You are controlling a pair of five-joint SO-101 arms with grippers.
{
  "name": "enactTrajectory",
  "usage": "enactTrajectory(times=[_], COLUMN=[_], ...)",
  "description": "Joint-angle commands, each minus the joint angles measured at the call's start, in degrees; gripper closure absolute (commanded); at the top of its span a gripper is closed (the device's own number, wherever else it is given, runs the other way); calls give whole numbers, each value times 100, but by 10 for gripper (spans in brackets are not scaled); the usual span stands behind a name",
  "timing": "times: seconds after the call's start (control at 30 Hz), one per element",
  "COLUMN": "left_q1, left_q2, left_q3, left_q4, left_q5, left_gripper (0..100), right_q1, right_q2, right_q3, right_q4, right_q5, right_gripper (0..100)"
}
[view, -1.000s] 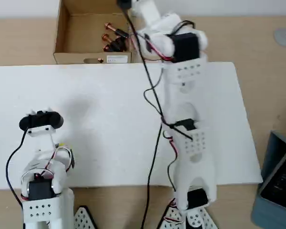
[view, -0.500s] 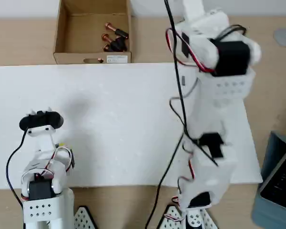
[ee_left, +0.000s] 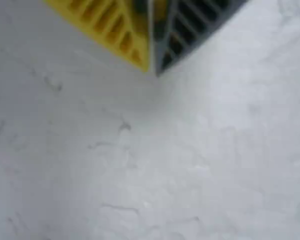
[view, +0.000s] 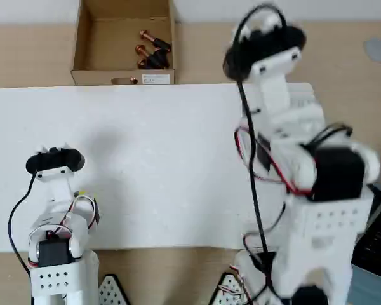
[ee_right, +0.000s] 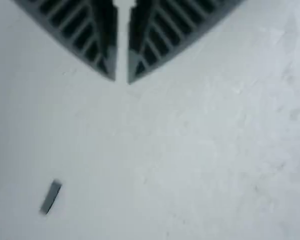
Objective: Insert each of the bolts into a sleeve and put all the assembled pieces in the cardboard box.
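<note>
The cardboard box [view: 82, 44] stands at the far left of the table, behind the white mat. Several copper bolts in dark sleeves [view: 152, 52] lie in its right half. My right gripper [view: 264, 42] hangs over the mat's far edge, to the right of the box and apart from it. Seen from its own wrist, the right gripper [ee_right: 121, 77] is shut on nothing, its grey jaws pointing down at the white surface. My left gripper [view: 54, 160] rests low over the mat's near left part. The left gripper [ee_left: 152, 70] is shut, one jaw yellow and one grey, with nothing held.
The white mat [view: 146, 165] covers most of the table. A grey bin [view: 374, 216] stands at the right edge, and a round grey disc [view: 380, 49] lies at the far right. A small dark mark [ee_right: 51, 196] sits on the white surface under the right gripper.
The right arm has drawn back from over the box, swinging right and folding toward its base. The left arm has not moved.
</note>
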Motion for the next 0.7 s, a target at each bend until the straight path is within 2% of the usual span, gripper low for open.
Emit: enactTrajectory(times=[0.0,0.27,0.67], left_q1=[-26,-26,-26], left_q2=[-40,-40,-40], left_q3=[-26,-26,-26], left_q4=[-9,-9,-9], left_q5=[-18,-18,-18], left_gripper=[996,996,996], right_q1=[110,110,110], right_q2=[-857,-2255,-3934], right_q3=[1262,3679,6800], right_q4=[-501,-1618,-3244], right_q5=[-88,-492,-492], right_gripper=[989,989,989])
